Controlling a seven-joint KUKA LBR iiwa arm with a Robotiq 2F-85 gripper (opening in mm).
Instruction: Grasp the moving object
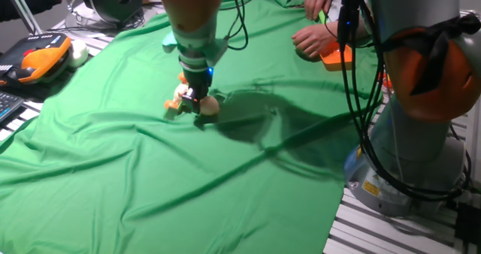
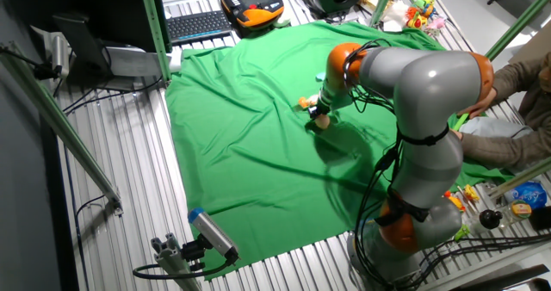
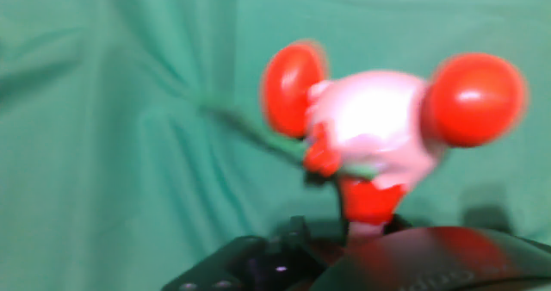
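The moving object (image 1: 203,104) is a small toy with a round cream head and orange bits, lying on the green cloth (image 1: 113,171). My gripper (image 1: 194,98) is straight down on it, fingertips at the toy's body. In the other fixed view the toy (image 2: 306,104) peeks out beside the gripper (image 2: 319,113). In the hand view the toy (image 3: 379,127) is blurred and close, pale with red round parts, just beyond the dark fingers (image 3: 413,256). A thin green rod (image 3: 250,127) runs from it to the left. The jaws are closing but not yet closed on the toy.
A person's hands (image 1: 316,40) rest at the cloth's far edge by a flat orange tray (image 1: 336,56). The arm's base (image 1: 421,141) and cables stand on the right. A teach pendant (image 1: 37,60) and a keyboard (image 2: 198,24) lie beside the cloth.
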